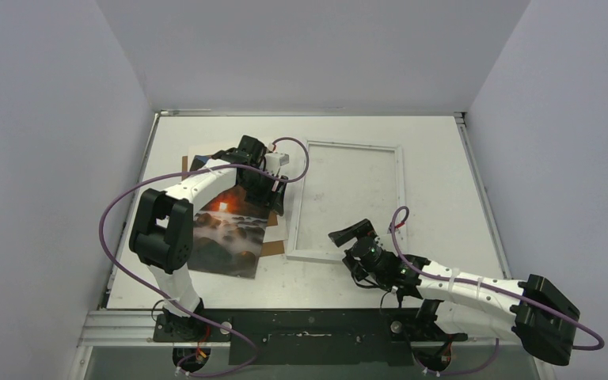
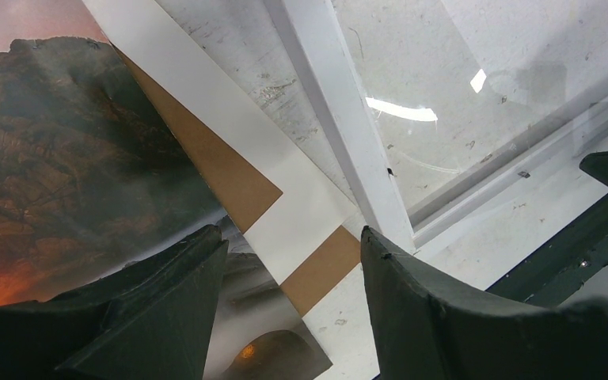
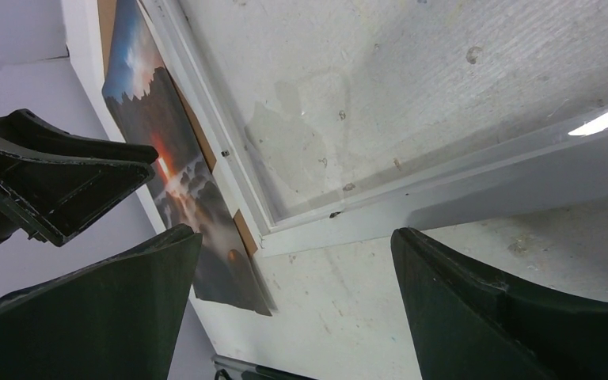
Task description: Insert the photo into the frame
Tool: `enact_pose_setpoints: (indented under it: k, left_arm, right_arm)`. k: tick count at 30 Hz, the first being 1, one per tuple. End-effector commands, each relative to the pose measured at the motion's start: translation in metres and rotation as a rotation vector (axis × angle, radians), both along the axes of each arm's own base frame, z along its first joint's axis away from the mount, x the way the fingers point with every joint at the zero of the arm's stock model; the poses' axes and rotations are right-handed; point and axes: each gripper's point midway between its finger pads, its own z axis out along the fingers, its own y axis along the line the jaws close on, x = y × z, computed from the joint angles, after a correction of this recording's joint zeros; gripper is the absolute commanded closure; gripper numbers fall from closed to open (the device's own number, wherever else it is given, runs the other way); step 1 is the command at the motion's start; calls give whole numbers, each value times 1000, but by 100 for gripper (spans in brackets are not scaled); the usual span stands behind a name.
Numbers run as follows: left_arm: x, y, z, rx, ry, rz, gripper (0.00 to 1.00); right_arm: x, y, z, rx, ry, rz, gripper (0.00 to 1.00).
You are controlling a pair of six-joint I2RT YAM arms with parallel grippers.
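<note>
The photo [image 1: 226,237], a sunset over dark rocks, lies flat at the left of the table on a cream mat [image 2: 206,119] and a brown board [image 2: 226,174]. The white frame [image 1: 400,190] lies flat to its right, with a clear pane inside. My left gripper [image 1: 273,202] is open over the photo's right edge. In the left wrist view this gripper [image 2: 293,233] has nothing between its fingers, and the photo [image 2: 63,158] lies under the left finger. My right gripper [image 1: 350,253] is open and empty by the frame's near left corner. The right wrist view shows the right gripper [image 3: 294,232] over bare table.
The frame's near rail [image 3: 443,198] runs just beyond my right fingers. The mat and board stick out from under the photo towards the frame's left rail [image 2: 340,119]. Grey walls close in the table on three sides. The left arm's elbow [image 1: 162,229] hangs over the photo's left side.
</note>
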Motion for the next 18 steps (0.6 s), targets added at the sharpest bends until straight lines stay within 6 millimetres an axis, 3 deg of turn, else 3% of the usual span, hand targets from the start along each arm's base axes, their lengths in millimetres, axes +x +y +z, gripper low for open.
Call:
enact_pose_setpoints:
  k: [1, 18]
  left_arm:
    - [2, -3, 22, -42, -57, -12, 39]
    - [-6, -5, 17, -43, -36, -26, 39]
  right_arm:
    - [9, 0, 11, 30, -52, -36, 5]
    - [12, -8, 1, 8, -48, -88, 6]
